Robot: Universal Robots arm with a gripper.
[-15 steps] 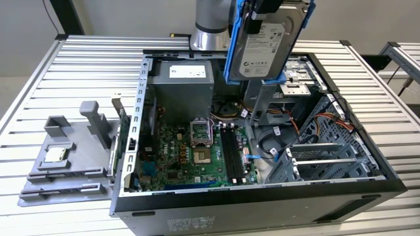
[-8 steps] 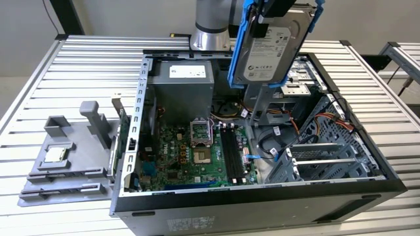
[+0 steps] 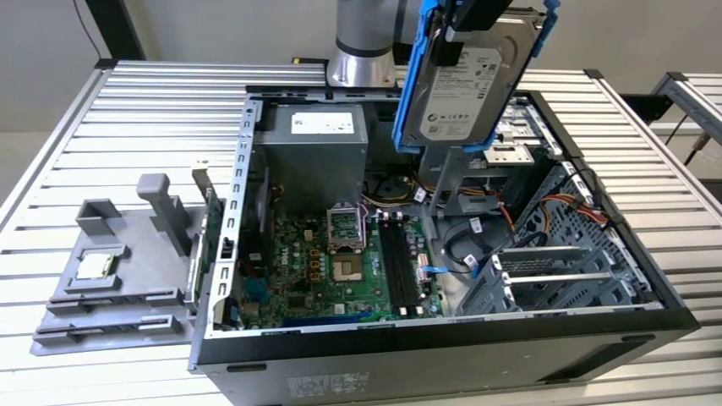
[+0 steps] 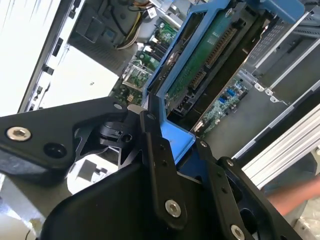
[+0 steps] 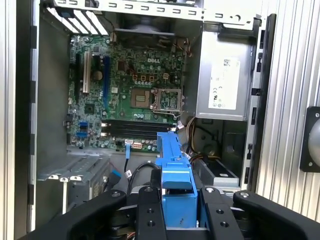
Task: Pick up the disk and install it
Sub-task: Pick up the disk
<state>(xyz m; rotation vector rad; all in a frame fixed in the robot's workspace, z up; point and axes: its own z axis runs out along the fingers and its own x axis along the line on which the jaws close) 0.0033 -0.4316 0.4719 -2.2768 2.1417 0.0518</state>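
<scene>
The jaws are pinched on the blue rail frame (image 5: 176, 167) of the disk (image 3: 469, 83), holding it tilted in the air over the open computer case (image 3: 451, 362). Under it lie the motherboard (image 5: 150, 70) and the grey power supply (image 5: 210, 55), and the case stands on the slatted desk (image 3: 147, 101)

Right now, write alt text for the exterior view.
The disk, in its blue frame, hangs tilted in the pincer above an open case, label toward the camera. The case lies on a slatted metal table, motherboard exposed; at the exterior view's left a grey fixture holds a chip.
</scene>
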